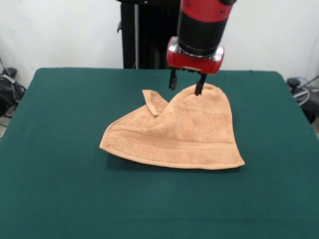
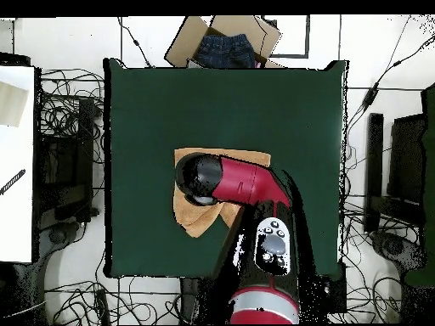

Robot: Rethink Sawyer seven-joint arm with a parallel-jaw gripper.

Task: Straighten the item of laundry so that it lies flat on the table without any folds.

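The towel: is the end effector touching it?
Not touching. In the front view one fingertip of the end effector only overlaps the towel's far edge, hovering well above it.

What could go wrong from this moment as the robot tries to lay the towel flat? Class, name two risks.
1. The gripper hovers open well above the towel; lowering and closing it there may pinch several layers, so folds may stay.
2. A small flap is turned over beside the gripper; pulling the far edge alone may leave it doubled on the table.
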